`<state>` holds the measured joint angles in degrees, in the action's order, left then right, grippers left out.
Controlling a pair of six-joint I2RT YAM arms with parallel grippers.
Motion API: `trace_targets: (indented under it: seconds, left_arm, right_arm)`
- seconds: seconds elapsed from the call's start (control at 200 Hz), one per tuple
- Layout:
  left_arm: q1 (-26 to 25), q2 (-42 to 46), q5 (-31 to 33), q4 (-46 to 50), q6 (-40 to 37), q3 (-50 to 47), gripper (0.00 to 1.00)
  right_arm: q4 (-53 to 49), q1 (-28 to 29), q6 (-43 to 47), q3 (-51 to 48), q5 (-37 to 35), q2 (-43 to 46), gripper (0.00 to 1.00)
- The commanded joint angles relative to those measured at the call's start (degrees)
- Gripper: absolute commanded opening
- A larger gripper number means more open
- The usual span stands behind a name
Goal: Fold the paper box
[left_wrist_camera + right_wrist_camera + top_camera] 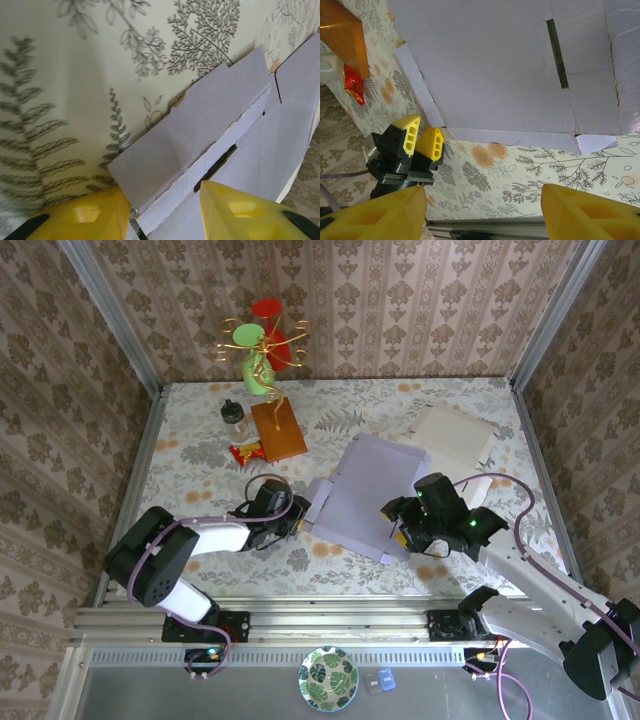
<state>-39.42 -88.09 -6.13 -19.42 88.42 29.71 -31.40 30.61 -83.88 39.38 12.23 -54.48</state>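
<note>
The paper box is a flat lavender sheet with flaps, lying in the middle of the table. My left gripper is at its left side flap. The yellow fingers stand on either side of that flap's edge with a gap left, so the jaws are open. In the right wrist view that gripper sits at the sheet's near left corner. My right gripper hovers open at the box's near right edge. Its fingertips are wide apart over bare table, with nothing between them.
A white sheet lies at the back right. At the back left stand an orange-brown block, a small bottle, a red packet and a green, red and gold ornament. A patterned plate sits below the table rail.
</note>
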Motion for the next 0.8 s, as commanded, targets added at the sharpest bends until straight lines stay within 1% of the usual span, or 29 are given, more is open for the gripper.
trace_targets:
  seconds: [0.0,0.13,0.285,0.515,0.79]
  left_arm:
    - [-0.42,-2.61,0.82,-2.88,0.97,-0.49,0.4]
    - [-0.42,-3.21,0.8,-3.84,0.82,-0.69,0.31]
    - [-0.46,-3.25,1.36,-5.85,0.8,-1.28,0.17]
    - [-0.53,-1.46,2.91,-5.22,-0.52,-0.63,0.0]
    - [-1.14,3.19,5.44,-2.44,0.37,-0.23,0.0]
  right_arm:
    - [-0.26,-0.29,0.74,-0.71,0.78,1.26,0.63]
    - [-0.23,-0.34,0.22,-1.45,0.45,2.05,0.63]
    - [-0.29,-0.38,0.12,-1.65,0.17,2.38,0.62]
    - [-0.68,-0.37,0.12,-1.67,-0.17,2.73,0.62]
    - [-0.09,-0.23,-1.19,-2.14,-0.02,3.19,0.61]
